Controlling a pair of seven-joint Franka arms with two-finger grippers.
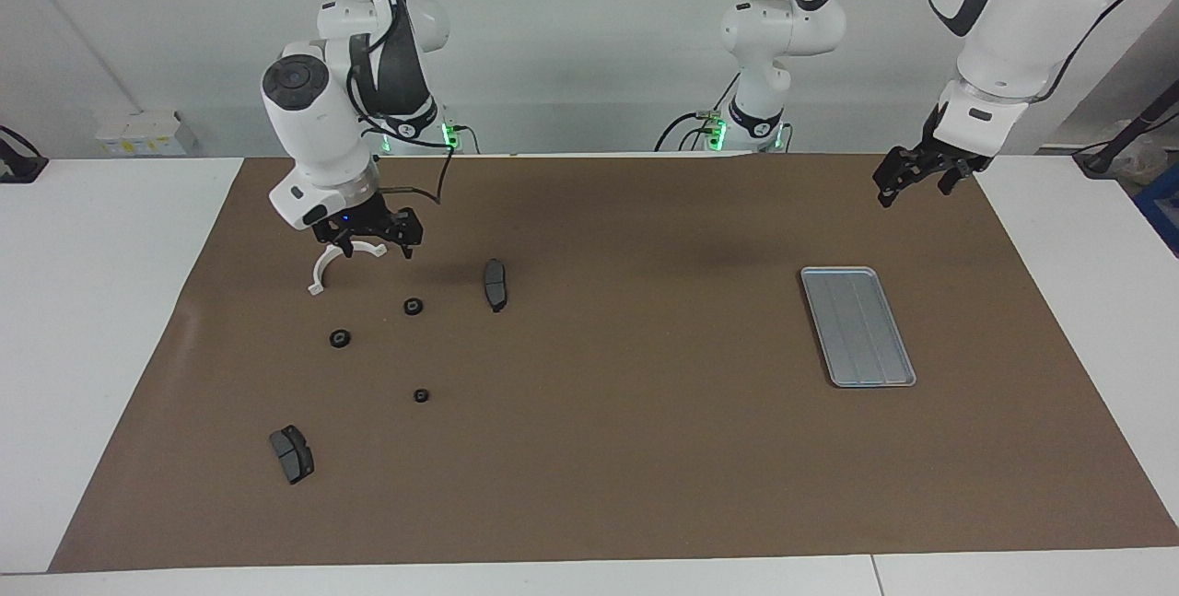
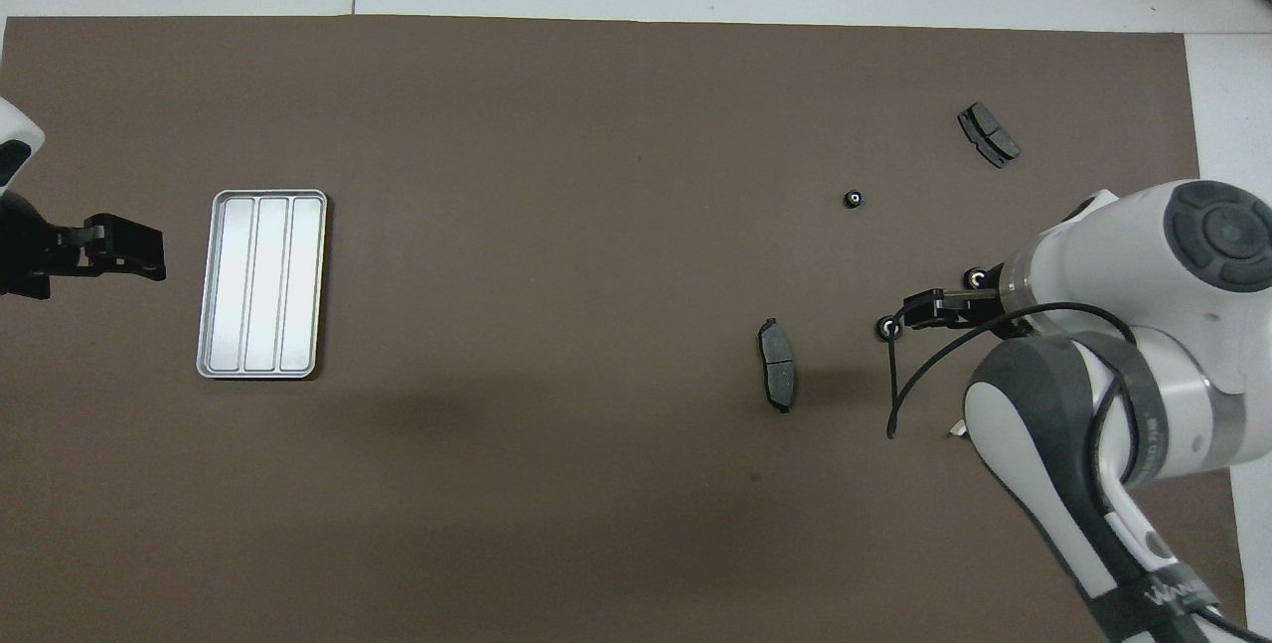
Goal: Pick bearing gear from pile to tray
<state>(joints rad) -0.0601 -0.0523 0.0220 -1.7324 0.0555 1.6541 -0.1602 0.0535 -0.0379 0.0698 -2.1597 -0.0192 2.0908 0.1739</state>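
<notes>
The right hand [image 1: 371, 246] hangs over the black rings, toward the right arm's end, its fingers spread wide and holding nothing. The left hand [image 1: 907, 181] waits in the air over the middle of the desk's left-arm end, also wide and empty.

The pile lies scattered on the brown mat toward the right arm's end of the desk. Three small black rings sit among it: one ring [image 1: 414, 306] just off the bracket, a second ring [image 1: 340, 338] beside it toward the right arm's end, and a third ring [image 1: 421, 395] closer to the edge farthest from the robots. Two brake pads lie apart from them, one pad [image 1: 496, 284] toward the desk's middle and the other pad [image 1: 292, 453] near the corner farthest from the robots. The tray [image 1: 857, 326] rests empty, well apart, toward the left arm's end.

The step in hand looks like the approach to a ring. To do it well, the right hand should centre over one ring alone, drop straight down with fingers straddling it, and keep clear of the bracket so nothing gets nudged.
</notes>
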